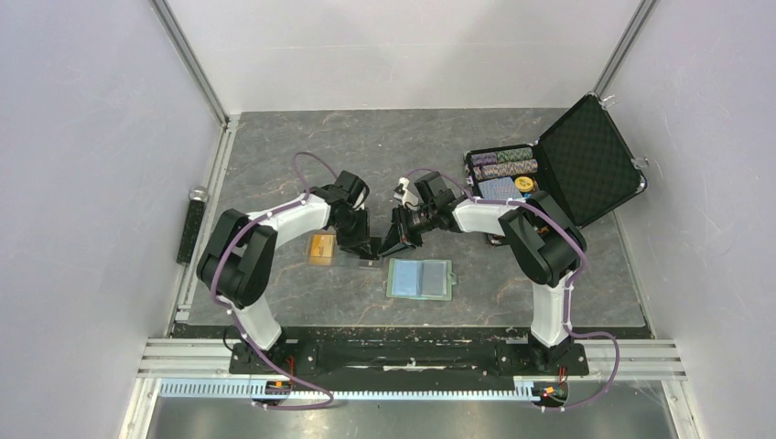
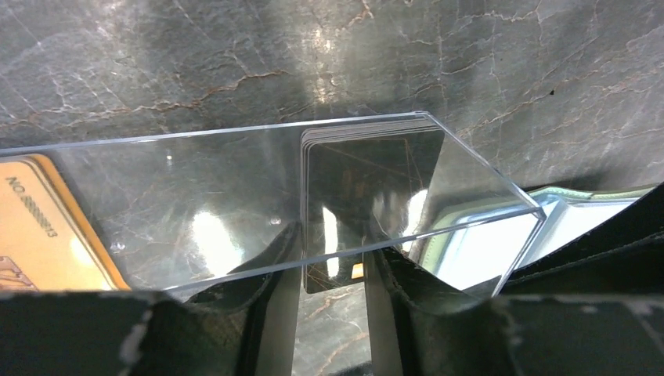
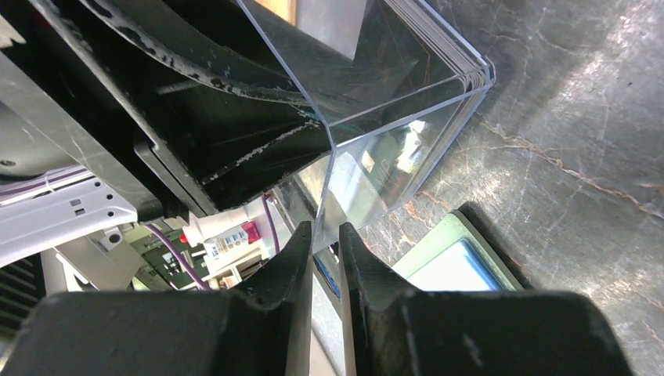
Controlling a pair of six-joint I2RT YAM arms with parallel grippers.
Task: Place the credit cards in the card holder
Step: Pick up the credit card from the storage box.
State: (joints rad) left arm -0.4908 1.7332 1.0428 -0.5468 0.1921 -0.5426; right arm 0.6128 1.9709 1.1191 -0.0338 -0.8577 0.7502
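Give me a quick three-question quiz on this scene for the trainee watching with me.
1. True or false: the card holder lies open on the table.
2. What does the right gripper pinch? A) a wall of the clear box B) the card holder C) nothing
3. What colour are the cards at the left end of the clear box in the top view?
Key: 1 true; 2 A; 3 orange.

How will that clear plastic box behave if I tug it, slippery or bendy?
The clear box looks hard and glossy: probably stiff but slippery. Its thin wall, pinched by the right gripper, might crack under squeeze. The dark cards inside could slide out if tilted.
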